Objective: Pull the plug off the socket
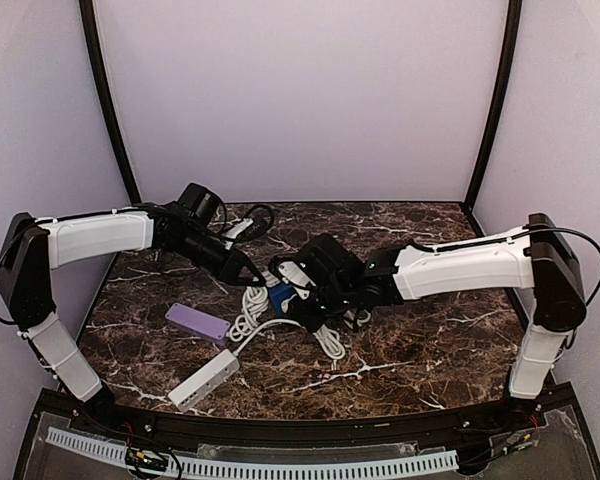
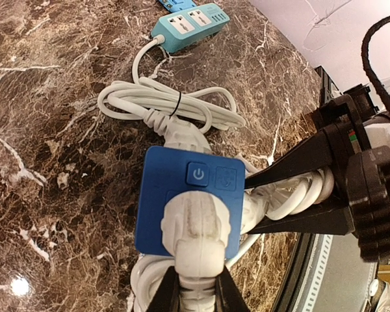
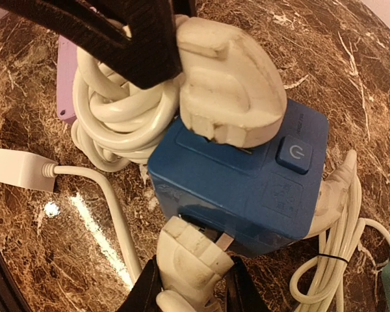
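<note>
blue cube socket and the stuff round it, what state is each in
blue cube socket, plugs in its faces
top plug, seated, left gripper shut on it
side plug, prong showing, right gripper shut on it
white cable coil, tied
teal power strip, visible outlets empty

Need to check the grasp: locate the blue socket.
Top view, table centre: blue socket sits between left gripper and right gripper, right of the purple power strip.

The left gripper and right gripper meet at the blue socket (white cords heaped beside it).
</note>
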